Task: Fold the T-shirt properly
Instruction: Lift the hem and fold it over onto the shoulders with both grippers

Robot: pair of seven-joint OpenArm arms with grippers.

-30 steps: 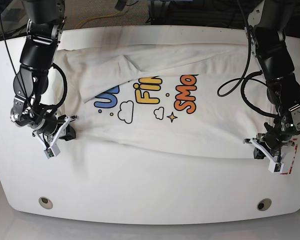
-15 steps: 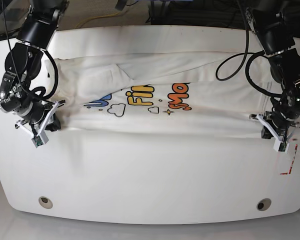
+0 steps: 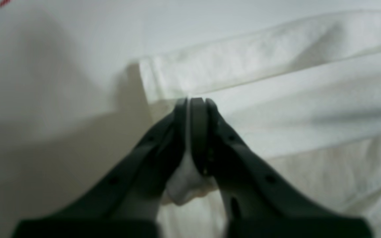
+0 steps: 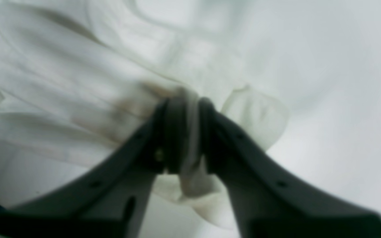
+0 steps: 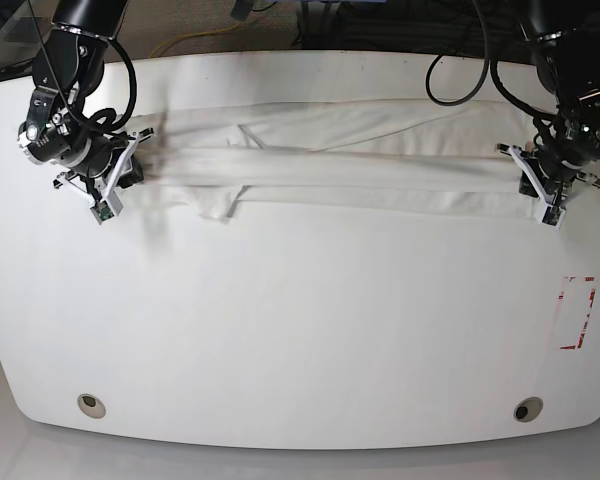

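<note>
The white T-shirt [image 5: 360, 170] lies folded into a long narrow band across the far part of the table, with its print hidden. On the right of the base view my left gripper [image 5: 528, 180] holds the band's end. The left wrist view shows that gripper [image 3: 189, 100] shut on a thin edge of the T-shirt [image 3: 276, 99]. At the band's other end is my right gripper [image 5: 130, 165]. In the right wrist view, bunched T-shirt [image 4: 61, 82] cloth is pinched in the right gripper [image 4: 189, 102]. A small flap [image 5: 215, 205] hangs out below the band.
The white table [image 5: 300, 330] has a curved near edge with two round holes [image 5: 92, 404] [image 5: 525, 409]. A red tape outline [image 5: 575, 312] marks the table at the right. Cables run behind the far edge.
Both grippers carried the shirt's near edge away from the front and over the print. The shirt went from spread out to a narrow band, and the print is now covered.
</note>
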